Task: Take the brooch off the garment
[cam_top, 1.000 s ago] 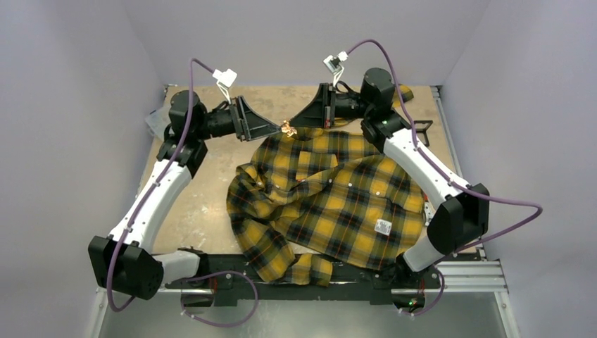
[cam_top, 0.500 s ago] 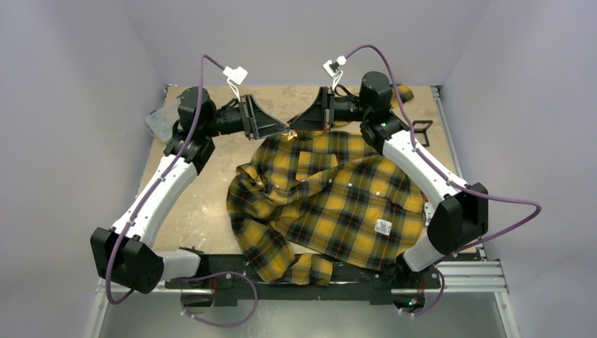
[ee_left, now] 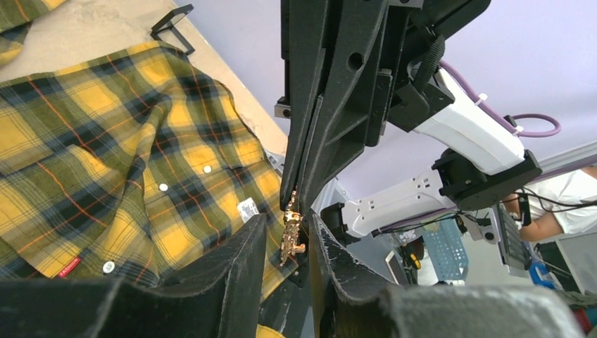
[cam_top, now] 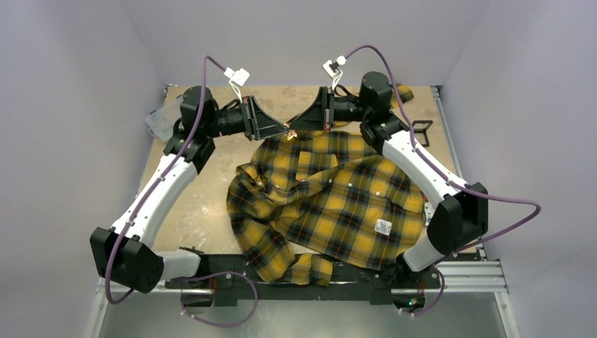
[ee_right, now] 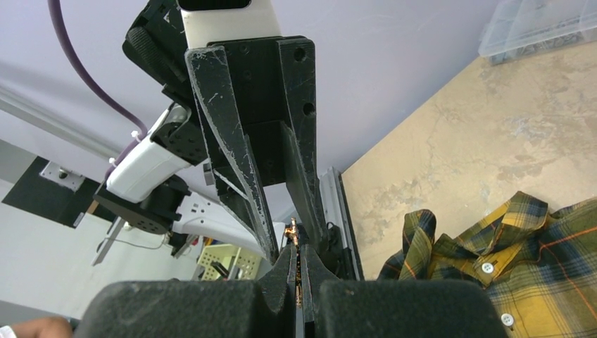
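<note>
The garment (cam_top: 331, 190) is a yellow-and-black plaid shirt lying flat on the table, also seen in the left wrist view (ee_left: 105, 155) and the right wrist view (ee_right: 521, 253). Both grippers meet in the air above its collar. My right gripper (cam_top: 293, 129) is shut on the brooch (cam_top: 288, 133), a small glinting gold-copper trinket clear of the cloth. The brooch (ee_right: 293, 229) sticks out past its closed tips (ee_right: 297, 252). My left gripper (ee_left: 287, 220) is open, its two fingers on either side of the hanging brooch (ee_left: 291, 229) with gaps on both sides.
A clear plastic box (cam_top: 156, 121) lies at the back left corner. A black wire bracket (cam_top: 421, 130) lies at the back right by the right arm. The shirt's white square tag (cam_top: 383, 227) is near its lower hem. The shirt hangs over the front rail (cam_top: 450, 271).
My left arm has moved slightly right and partly closed its fingers around the brooch in my right gripper. The right arm shifted slightly. The shirt has not moved.
</note>
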